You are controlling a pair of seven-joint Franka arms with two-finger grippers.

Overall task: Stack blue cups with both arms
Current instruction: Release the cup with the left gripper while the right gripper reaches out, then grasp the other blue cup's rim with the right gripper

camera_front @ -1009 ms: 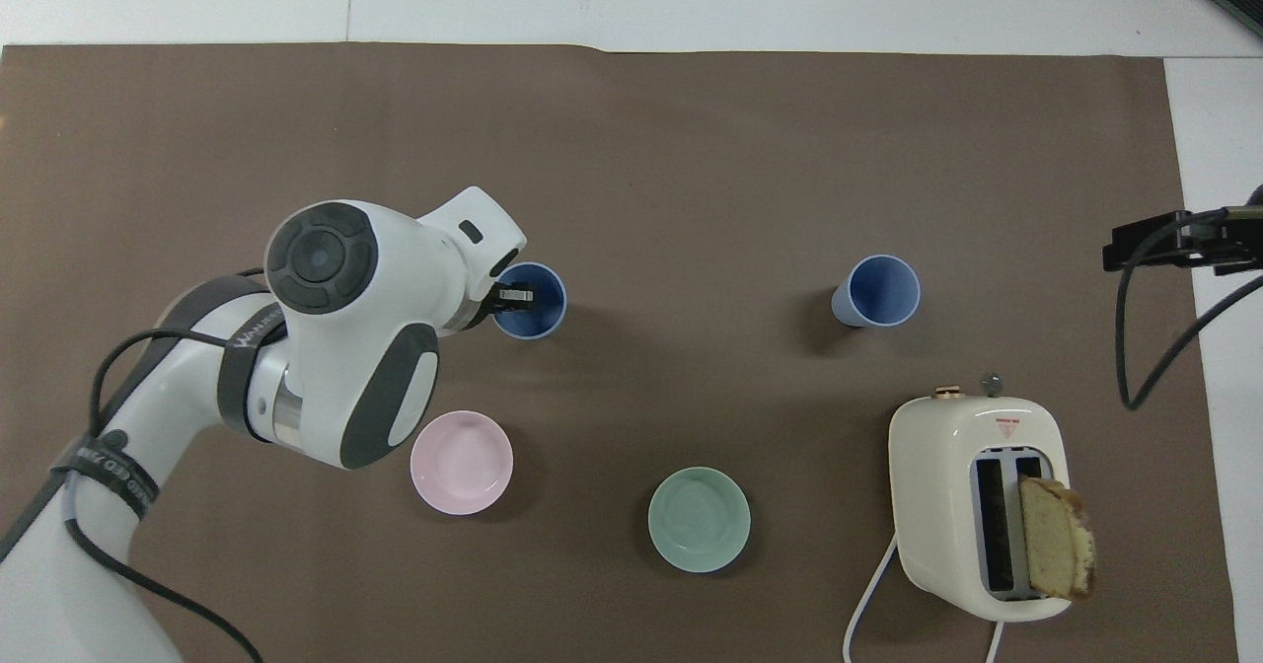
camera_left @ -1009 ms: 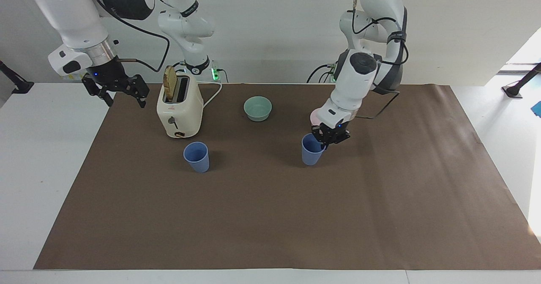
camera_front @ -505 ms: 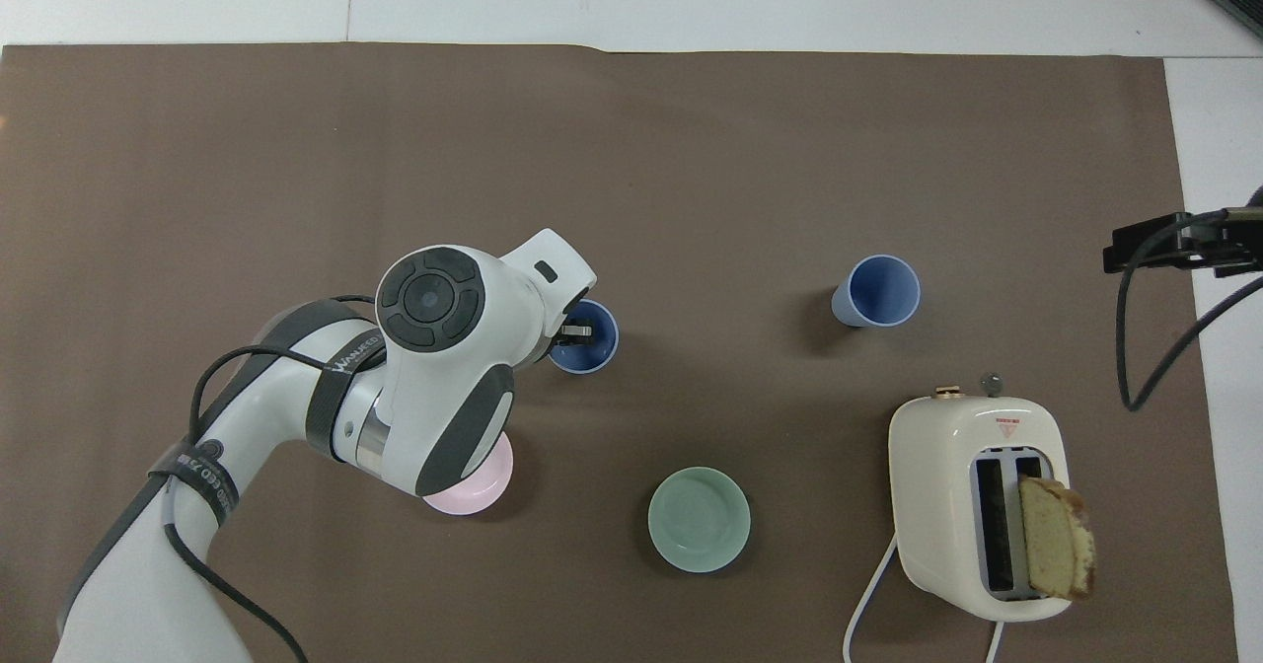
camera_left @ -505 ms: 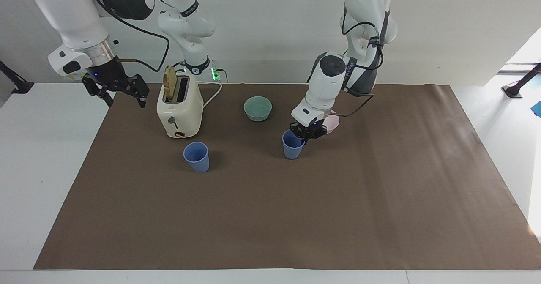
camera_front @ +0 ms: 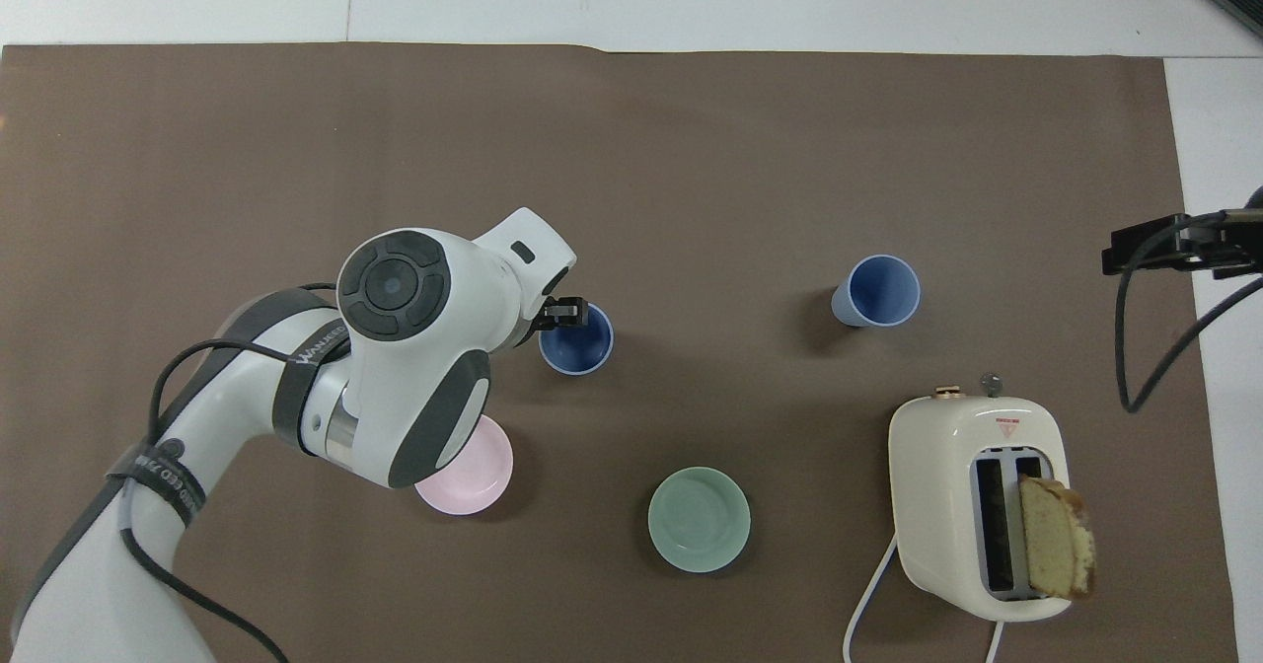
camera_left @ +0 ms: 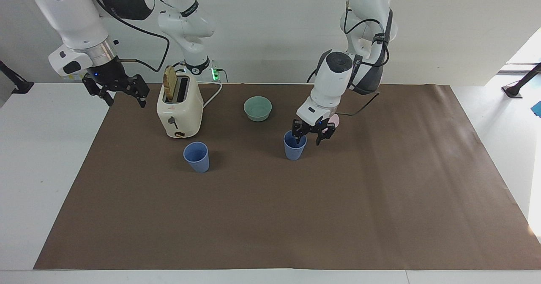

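One blue cup (camera_left: 294,148) stands upright on the brown mat, also seen in the overhead view (camera_front: 575,339). My left gripper (camera_left: 308,138) is open just above its rim, one finger over the cup's mouth, the other beside it toward the left arm's end; it holds nothing. In the overhead view only a fingertip (camera_front: 570,312) shows past the wrist. The second blue cup (camera_left: 196,157) stands upright close to the toaster, farther from the robots than it (camera_front: 876,291). My right gripper (camera_left: 122,93) is open and empty, raised over the mat's edge at the right arm's end.
A cream toaster (camera_left: 179,110) with a bread slice stands near the robots (camera_front: 977,505). A teal bowl (camera_left: 258,108) sits between the arms (camera_front: 699,519). A pink bowl (camera_front: 464,471) lies partly under the left arm. The brown mat (camera_left: 270,216) covers the table.
The left gripper moved its blue cup toward the right arm's end, set it on the mat, opened and let go. The right arm has not moved.
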